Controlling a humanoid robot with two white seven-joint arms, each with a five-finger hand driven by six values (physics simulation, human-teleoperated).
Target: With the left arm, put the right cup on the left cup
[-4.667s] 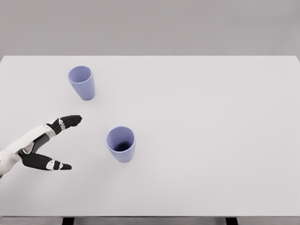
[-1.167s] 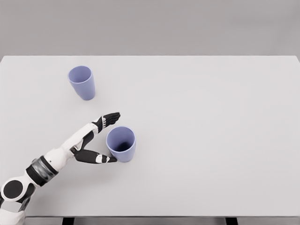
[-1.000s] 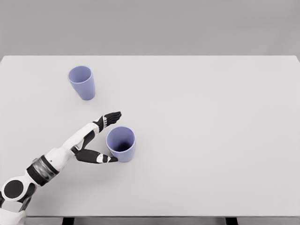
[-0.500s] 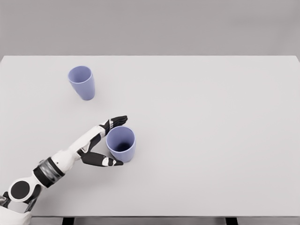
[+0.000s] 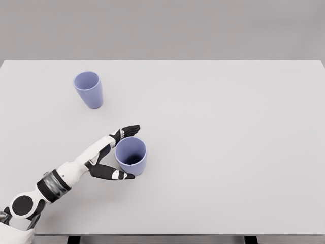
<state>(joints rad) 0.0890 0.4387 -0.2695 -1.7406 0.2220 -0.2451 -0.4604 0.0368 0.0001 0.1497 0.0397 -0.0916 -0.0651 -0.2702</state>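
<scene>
A: Where is the left robot hand [image 5: 112,152]?

B: Its arm comes in from the surface's [image 5: 228,152] near left corner, and the robot hand lies spread around the left side of the right cup [image 5: 131,155]. The black fingers [image 5: 127,131] reach past the cup's far side by the rim; the thumb [image 5: 112,174] lies along its near side, low by the base.

A: Is it clenched on the cup?

B: No. The robot hand is spread wide, bracketing the cup. The thumb looks to touch the wall, though I cannot tell for sure. The cup stands upright on the surface.

A: And the left cup [image 5: 89,89]?

B: Upright too, same lilac colour, well apart towards the far left corner. The right cup sits left of the surface's middle, nearer the front edge.
</scene>
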